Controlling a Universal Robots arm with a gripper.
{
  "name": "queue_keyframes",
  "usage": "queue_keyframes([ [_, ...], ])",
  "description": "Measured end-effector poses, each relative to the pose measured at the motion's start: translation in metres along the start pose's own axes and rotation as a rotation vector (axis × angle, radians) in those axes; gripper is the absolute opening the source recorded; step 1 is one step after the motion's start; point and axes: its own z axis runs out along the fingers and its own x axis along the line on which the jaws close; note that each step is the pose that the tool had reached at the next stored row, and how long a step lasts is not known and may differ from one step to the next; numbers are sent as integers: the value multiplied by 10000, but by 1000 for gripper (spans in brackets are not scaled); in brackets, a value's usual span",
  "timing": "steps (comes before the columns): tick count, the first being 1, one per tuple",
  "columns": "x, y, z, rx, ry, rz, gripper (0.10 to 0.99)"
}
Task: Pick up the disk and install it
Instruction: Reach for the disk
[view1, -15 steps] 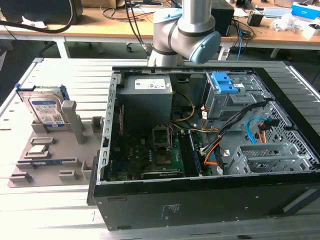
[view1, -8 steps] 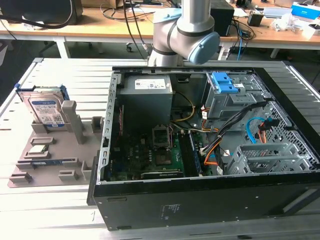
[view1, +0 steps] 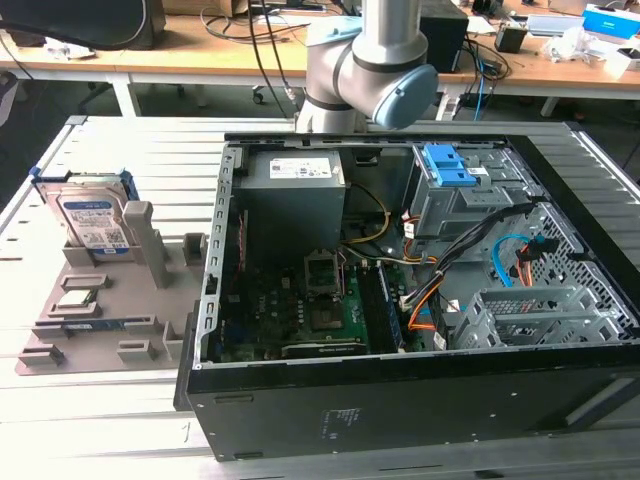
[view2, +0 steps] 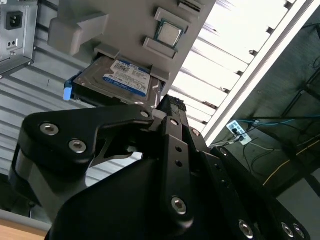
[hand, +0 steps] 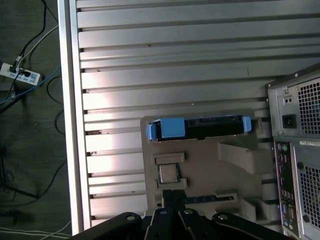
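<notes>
The gripper (hand: 173, 191), fingers pressed together and empty, hangs apart from the disk (hand: 200, 128)

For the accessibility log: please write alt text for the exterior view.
The disk stands on edge in a grey fixture tray at the exterior view's left, beside an open computer case on a slatted metal table. The robot arm rises behind the case.

A slatted aluminium table (view1: 120, 150) stands before cluttered wooden desks (view1: 200, 55); a power strip (hand: 20, 76) lies on dark floor (hand: 30, 165).
</notes>
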Motion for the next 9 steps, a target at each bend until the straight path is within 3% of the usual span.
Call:
queue_keyframes([
  [1,4,52,2,22,-3,-1,106],
  [9,6,59,2,26,-3,-1,106],
])
